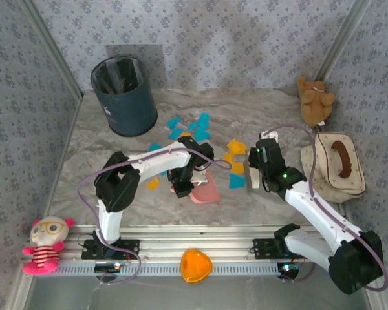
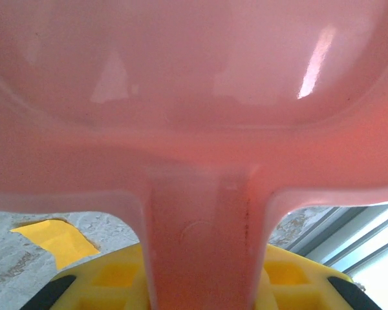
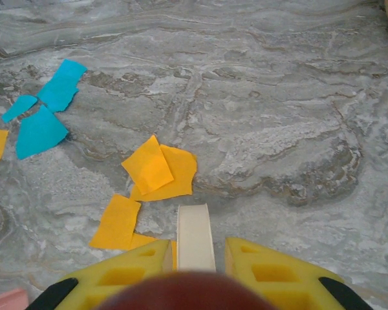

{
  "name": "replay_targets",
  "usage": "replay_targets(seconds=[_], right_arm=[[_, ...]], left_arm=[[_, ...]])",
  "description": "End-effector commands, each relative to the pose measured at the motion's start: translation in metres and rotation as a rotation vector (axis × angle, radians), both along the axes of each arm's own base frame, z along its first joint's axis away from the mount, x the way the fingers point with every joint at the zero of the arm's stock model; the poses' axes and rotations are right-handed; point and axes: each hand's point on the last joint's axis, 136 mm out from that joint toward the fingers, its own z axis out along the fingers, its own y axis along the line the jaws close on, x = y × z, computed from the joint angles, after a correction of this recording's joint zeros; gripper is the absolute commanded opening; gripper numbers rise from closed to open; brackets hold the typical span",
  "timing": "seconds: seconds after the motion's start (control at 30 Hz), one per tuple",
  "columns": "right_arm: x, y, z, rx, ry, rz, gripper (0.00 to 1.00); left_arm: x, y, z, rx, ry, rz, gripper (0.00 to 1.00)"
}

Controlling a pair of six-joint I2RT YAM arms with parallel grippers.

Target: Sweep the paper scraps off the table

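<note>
Cyan and orange paper scraps (image 1: 193, 126) lie scattered across the middle of the marble table (image 1: 265, 110). Some of the orange ones (image 1: 233, 152) lie just ahead of the right arm. My left gripper (image 1: 181, 186) is shut on the handle of a pink dustpan (image 1: 204, 192) that rests at mid-table. In the left wrist view the dustpan (image 2: 194, 97) spreads wide above the yellow fingers (image 2: 116, 278), with one orange scrap (image 2: 55, 239) beside it. My right gripper (image 1: 251, 173) is shut on a cream brush (image 3: 195, 236), just short of some orange scraps (image 3: 160, 171). Cyan scraps (image 3: 48, 119) lie further left.
A dark blue bin (image 1: 125, 95) stands at the back left. A teddy bear (image 1: 315, 100) and a cream pouch (image 1: 336, 165) sit on the right. A pink doll (image 1: 45, 245) and an orange heart-shaped dish (image 1: 195, 265) rest on the near aluminium rail.
</note>
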Motion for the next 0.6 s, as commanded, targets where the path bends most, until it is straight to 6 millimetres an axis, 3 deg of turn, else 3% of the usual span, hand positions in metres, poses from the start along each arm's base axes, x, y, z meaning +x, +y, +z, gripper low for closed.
replay_targets(seconds=[0.0, 0.57], right_arm=[[0.001, 0.011, -0.005, 0.039, 0.006, 0.017, 0.00], [0.009, 0.050, -0.009, 0.116, 0.015, 0.114, 0.00]], left_arm=[[0.002, 0.001, -0.001, 0.038, 0.004, -0.023, 0.00], [0.003, -0.009, -0.013, 0.069, 0.049, 0.016, 0.00]])
